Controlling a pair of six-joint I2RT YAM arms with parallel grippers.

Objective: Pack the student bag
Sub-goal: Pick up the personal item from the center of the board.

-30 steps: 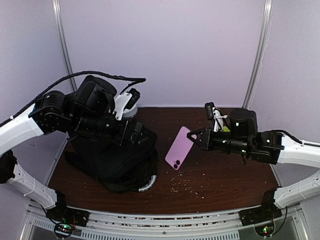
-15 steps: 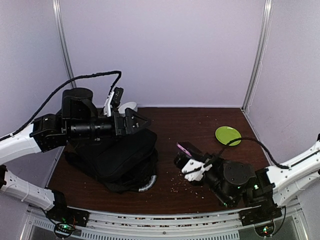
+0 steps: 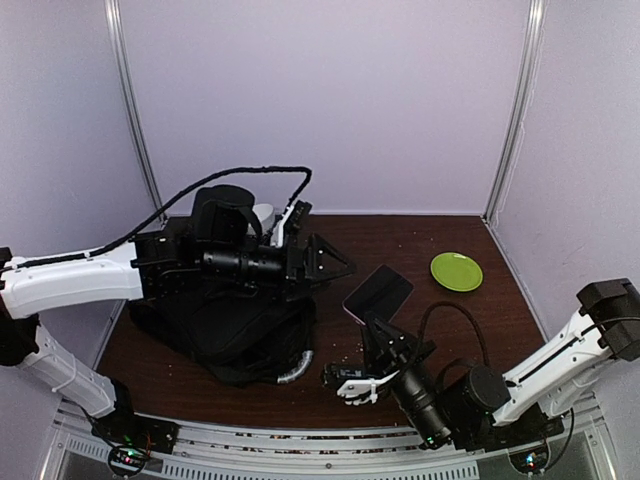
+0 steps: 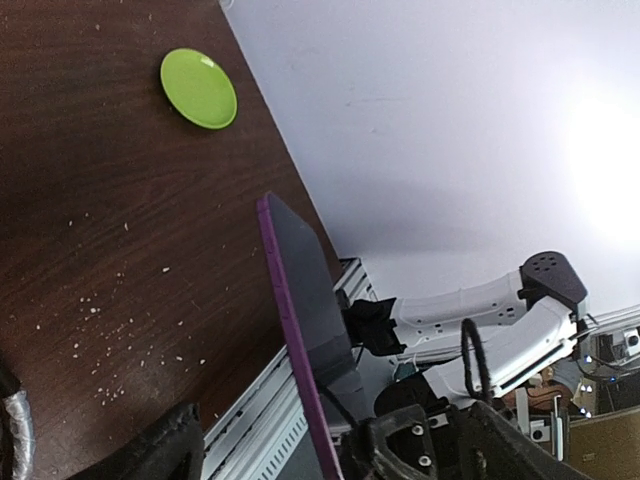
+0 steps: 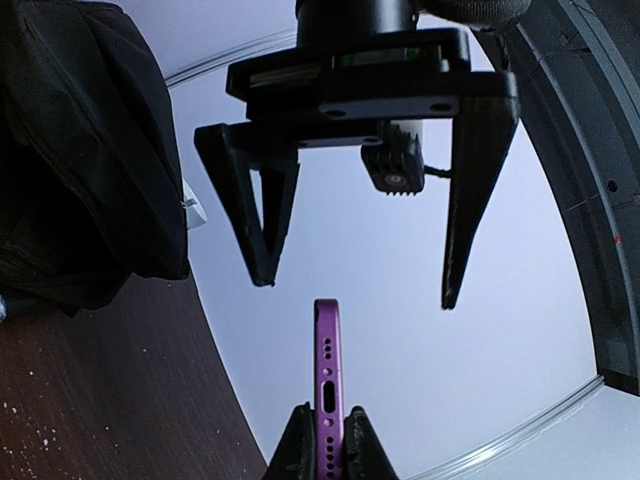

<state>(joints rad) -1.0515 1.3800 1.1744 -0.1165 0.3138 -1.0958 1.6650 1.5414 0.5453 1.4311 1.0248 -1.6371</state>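
i read this as a hand-over on the way to packing. my right pincer is clenched on one end of the purple phone, holding it up above the bench. my left pincer is released, jaws wide, facing the phone's far end and apart from it. the student bag slumps on the bench's left side under my left arm, and i cannot see its opening. next i'd ease the left jaws around the phone, clench, then let go with the right.
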